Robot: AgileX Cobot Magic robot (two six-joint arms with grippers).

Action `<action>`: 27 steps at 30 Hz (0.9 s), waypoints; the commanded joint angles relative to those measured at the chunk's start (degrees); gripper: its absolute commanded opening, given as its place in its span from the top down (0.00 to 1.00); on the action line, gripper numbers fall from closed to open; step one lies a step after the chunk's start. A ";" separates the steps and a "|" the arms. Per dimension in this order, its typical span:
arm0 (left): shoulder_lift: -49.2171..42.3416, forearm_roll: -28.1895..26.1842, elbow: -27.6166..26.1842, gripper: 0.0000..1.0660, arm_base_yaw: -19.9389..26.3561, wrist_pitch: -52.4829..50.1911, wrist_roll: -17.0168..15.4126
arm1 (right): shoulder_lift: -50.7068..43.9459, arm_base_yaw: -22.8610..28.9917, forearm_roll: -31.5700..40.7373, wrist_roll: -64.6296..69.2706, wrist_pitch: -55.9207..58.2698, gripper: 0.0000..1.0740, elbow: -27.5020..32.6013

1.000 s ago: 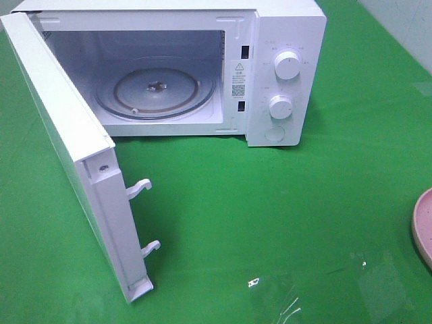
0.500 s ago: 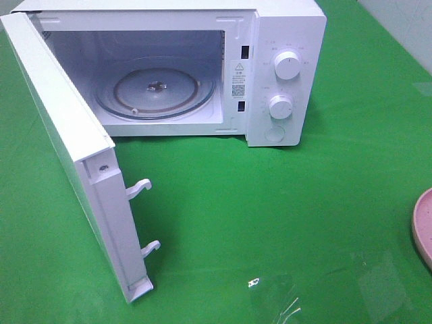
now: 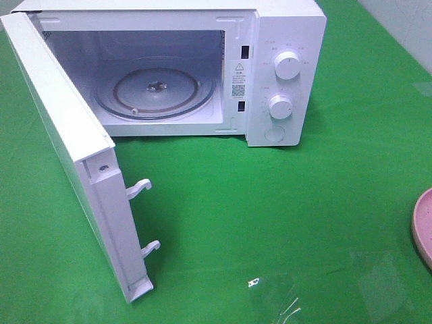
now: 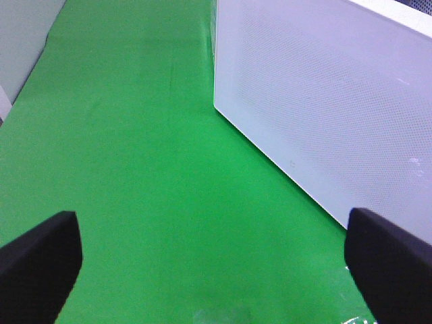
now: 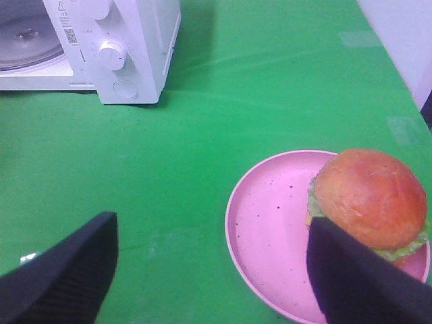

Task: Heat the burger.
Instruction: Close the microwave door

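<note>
The burger (image 5: 368,199), with a glossy brown bun and green lettuce, sits on the far side of a speckled pink plate (image 5: 270,236) in the right wrist view. My right gripper (image 5: 216,283) is open, its black fingers (image 5: 61,283) wide apart, just short of the plate. Only the plate's rim (image 3: 423,226) shows at the right edge of the exterior view; the burger is out of that view. The white microwave (image 3: 283,40) stands open with its glass turntable (image 3: 156,88) bare. My left gripper (image 4: 216,270) is open, beside the door's outer face (image 4: 324,101).
The microwave door (image 3: 74,155) swings out to the front left, with two latch hooks (image 3: 138,189) on its edge. Two knobs (image 3: 287,65) are on the control panel. Green cloth (image 3: 270,216) covers the table. A white wall (image 5: 405,40) stands at the right.
</note>
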 commanded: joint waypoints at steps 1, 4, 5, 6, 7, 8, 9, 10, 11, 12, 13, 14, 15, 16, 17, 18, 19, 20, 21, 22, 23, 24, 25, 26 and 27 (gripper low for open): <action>-0.40 -0.52 0.17 0.08 0.23 -0.57 -0.11 | -1.43 -0.23 0.06 0.06 -0.74 0.32 0.11; -0.40 -0.52 0.17 0.08 0.23 -0.57 -0.11 | -1.43 -0.23 0.06 0.06 -0.74 0.32 0.11; -0.40 -0.52 0.17 0.08 0.23 -0.57 -0.11 | -1.43 -0.23 0.06 0.06 -0.74 0.32 0.11; -0.40 -0.52 0.17 0.08 0.23 -0.57 -0.11 | -1.43 -0.23 0.06 0.06 -0.74 0.32 0.11; -0.40 -0.52 0.17 0.08 0.23 -0.57 -0.11 | -1.43 -0.23 0.06 0.06 -0.74 0.32 0.11; -0.40 -0.52 0.17 0.08 0.23 -0.57 -0.11 | -1.43 -0.23 0.06 0.06 -0.74 0.32 0.11; -0.40 -0.52 0.17 0.08 0.23 -0.57 -0.11 | -1.43 -0.23 0.06 0.06 -0.74 0.32 0.11; -0.40 -0.52 0.17 0.08 0.23 -0.57 -0.11 | -1.43 -0.23 0.06 0.06 -0.74 0.32 0.11; -0.40 -0.52 0.17 0.08 0.23 -0.57 -0.11 | -1.43 -0.23 0.06 0.06 -0.74 0.32 0.11; -0.40 -0.52 0.17 0.08 0.23 -0.57 -0.11 | -1.43 -0.23 0.06 0.06 -0.74 0.32 0.11; -0.40 -0.52 0.17 0.08 0.23 -0.57 -0.11 | -1.43 -0.23 0.06 0.06 -0.74 0.32 0.11; -0.40 -0.52 0.17 0.08 0.23 -0.57 -0.11 | -1.43 -0.23 0.06 0.06 -0.74 0.32 0.11; -0.40 -0.52 0.17 0.08 0.23 -0.57 -0.11 | -1.43 -0.23 0.06 0.06 -0.74 0.32 0.11; -0.40 -0.52 0.17 0.08 0.23 -0.57 -0.11 | -1.43 -0.23 0.06 0.06 -0.74 0.32 0.11; -0.40 -0.52 0.17 0.08 0.23 -0.57 -0.11 | -1.43 -0.23 0.06 0.06 -0.74 0.32 0.11; -0.40 -0.40 0.17 0.08 0.23 -0.57 -0.23 | -1.43 -0.23 0.06 0.06 -0.74 0.32 0.11; -0.40 -0.40 0.17 0.08 0.23 -0.57 -0.23 | -1.43 -0.23 0.06 0.06 -0.74 0.32 0.11; -0.40 -0.40 0.17 0.08 0.23 -0.57 -0.23 | -1.43 -0.23 0.06 0.06 -0.74 0.32 0.11; -0.40 -0.40 0.17 0.08 0.23 -0.57 -0.23 | -1.43 -0.23 0.06 0.06 -0.74 0.32 0.11; -0.40 -0.52 0.17 0.08 0.23 -0.57 -0.23 | -1.43 -0.23 0.06 0.06 -0.74 0.32 0.11; -0.40 -0.52 -0.06 0.08 0.23 -0.86 -0.29 | -1.43 -0.23 0.06 0.06 -0.74 0.32 0.11; -0.40 -0.52 -0.06 0.08 0.23 -0.86 -0.29 | -1.43 -0.23 0.06 0.06 -0.74 0.32 0.11; -0.40 -0.52 -0.63 0.08 0.23 -1.72 -0.34 | -1.43 -0.23 0.06 0.06 -0.74 0.32 0.11; -0.40 -0.52 -0.63 0.08 0.23 -1.72 -0.34 | -1.43 -0.23 0.06 0.06 -0.74 0.32 0.11; -0.40 -0.40 -1.26 0.12 0.23 -2.75 -0.29 | -1.43 -0.23 0.06 0.06 -0.74 0.32 0.11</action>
